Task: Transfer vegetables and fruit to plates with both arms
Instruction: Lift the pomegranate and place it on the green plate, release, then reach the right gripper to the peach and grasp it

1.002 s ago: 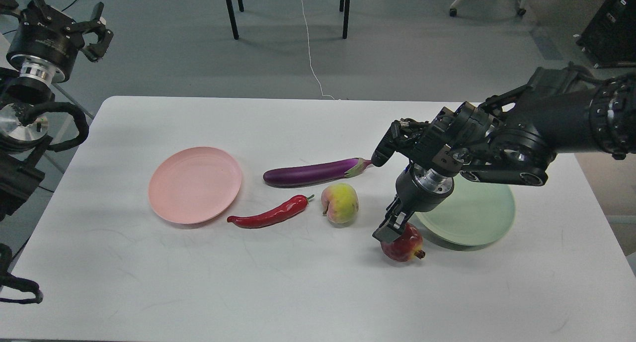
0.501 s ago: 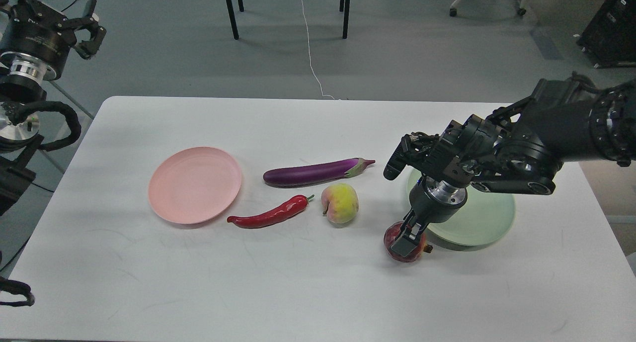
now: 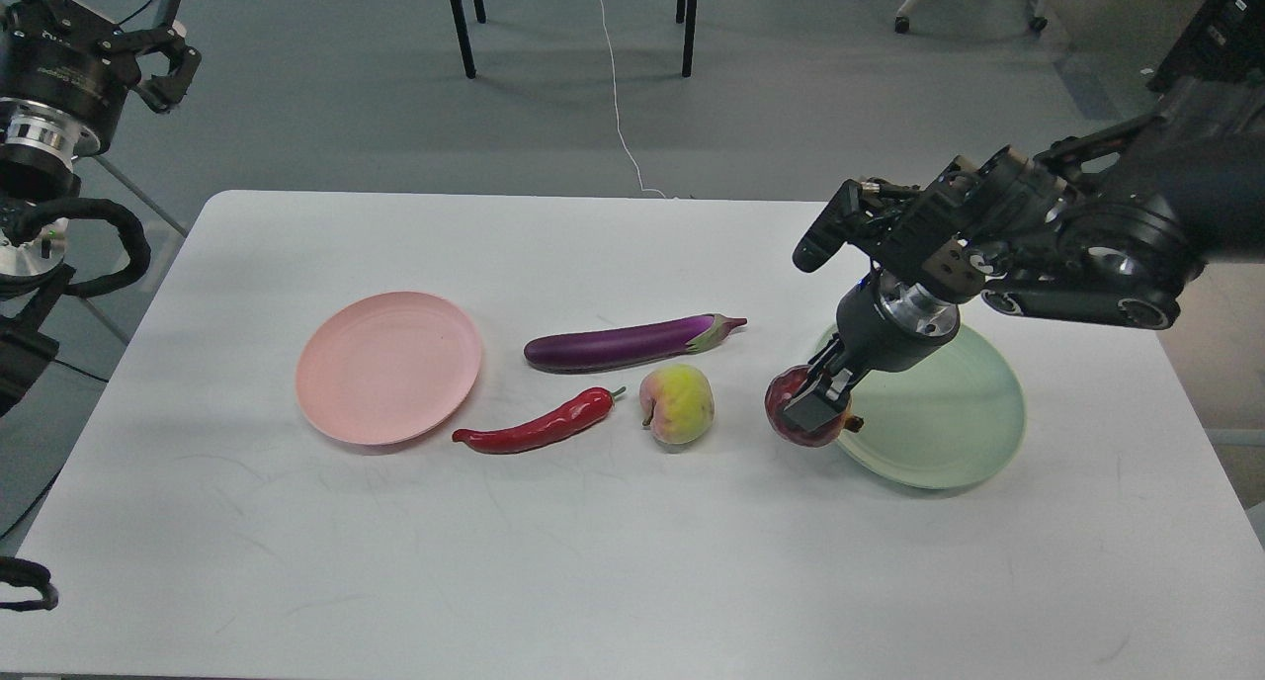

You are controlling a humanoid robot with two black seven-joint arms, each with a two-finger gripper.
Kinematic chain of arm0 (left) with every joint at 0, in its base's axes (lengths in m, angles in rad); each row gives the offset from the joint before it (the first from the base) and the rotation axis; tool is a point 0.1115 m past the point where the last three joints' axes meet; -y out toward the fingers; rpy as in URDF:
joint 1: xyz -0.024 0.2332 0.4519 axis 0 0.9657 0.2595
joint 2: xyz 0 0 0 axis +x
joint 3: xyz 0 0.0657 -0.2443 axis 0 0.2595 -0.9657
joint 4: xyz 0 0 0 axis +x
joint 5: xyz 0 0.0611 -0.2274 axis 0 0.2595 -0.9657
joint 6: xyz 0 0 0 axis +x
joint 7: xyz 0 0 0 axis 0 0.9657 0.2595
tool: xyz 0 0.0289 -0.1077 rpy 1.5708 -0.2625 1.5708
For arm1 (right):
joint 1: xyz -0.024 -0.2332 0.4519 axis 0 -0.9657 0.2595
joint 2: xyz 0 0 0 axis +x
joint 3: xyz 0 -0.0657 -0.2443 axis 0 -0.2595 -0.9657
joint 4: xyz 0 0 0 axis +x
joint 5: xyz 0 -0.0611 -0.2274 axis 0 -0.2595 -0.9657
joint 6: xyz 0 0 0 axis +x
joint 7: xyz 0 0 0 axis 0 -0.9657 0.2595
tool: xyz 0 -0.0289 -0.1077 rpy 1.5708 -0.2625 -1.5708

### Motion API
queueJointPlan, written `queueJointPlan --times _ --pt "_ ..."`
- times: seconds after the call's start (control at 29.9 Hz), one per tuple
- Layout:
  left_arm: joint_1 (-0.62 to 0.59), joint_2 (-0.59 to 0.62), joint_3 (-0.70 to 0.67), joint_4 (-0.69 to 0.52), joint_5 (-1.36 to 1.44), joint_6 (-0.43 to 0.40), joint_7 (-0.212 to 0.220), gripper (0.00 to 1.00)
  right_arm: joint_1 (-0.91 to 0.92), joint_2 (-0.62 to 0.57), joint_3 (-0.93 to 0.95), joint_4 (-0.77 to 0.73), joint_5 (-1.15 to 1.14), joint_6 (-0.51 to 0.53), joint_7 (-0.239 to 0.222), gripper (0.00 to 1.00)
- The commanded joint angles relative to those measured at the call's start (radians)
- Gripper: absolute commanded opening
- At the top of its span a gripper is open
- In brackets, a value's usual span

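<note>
Up at far left, the left gripper (image 3: pixel 158 52) hangs off the table (image 3: pixel 593 561), jaws spread. Then come the pink plate (image 3: pixel 387 367), glossy red chili (image 3: pixel 539 425), purple eggplant (image 3: pixel 623 343) and blushed peach (image 3: pixel 676 404). Right gripper (image 3: pixel 815 403) jaws clamp the dark red pomegranate (image 3: pixel 791 403), lifted at the green plate's (image 3: pixel 939 423) left rim.

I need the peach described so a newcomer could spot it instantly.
On the white table, look between the pink plate and the green plate. The peach sits just in front of the long purple eggplant, right of the red chili. It is the only round yellow-green item with a pink blush lying on the table.
</note>
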Motion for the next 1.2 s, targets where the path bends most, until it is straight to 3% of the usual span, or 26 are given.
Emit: queueJointPlan --times 0.0,0.3,0.6,0.8,0.97,1.17 --pt "0.004 0.005 0.002 -0.006 0.0 0.0 0.0 0.98 -0.068 -0.073 -0.001 -0.054 -0.004 0.0 -0.002 0.48" --pt "0.001 -0.007 0.035 -0.008 0.0 0.0 -0.005 0.98 -0.184 -0.136 -0.001 -0.151 -0.005 -0.006 -0.002 0.6" --pt "0.003 0.005 0.04 -0.008 0.0 0.0 -0.006 0.98 -0.185 -0.14 0.002 -0.145 -0.002 -0.027 -0.003 0.92" --pt "0.003 0.005 0.038 -0.008 -0.002 0.0 -0.008 0.98 -0.145 -0.141 0.03 -0.142 0.004 -0.027 -0.003 0.94" --pt "0.003 0.003 0.038 -0.008 -0.002 0.0 -0.008 0.98 -0.145 -0.124 0.177 -0.145 0.007 -0.024 -0.009 0.94" --pt "0.001 0.003 0.04 -0.008 -0.002 0.0 -0.005 0.98 -0.162 -0.009 0.272 -0.146 0.012 -0.024 -0.028 0.94"
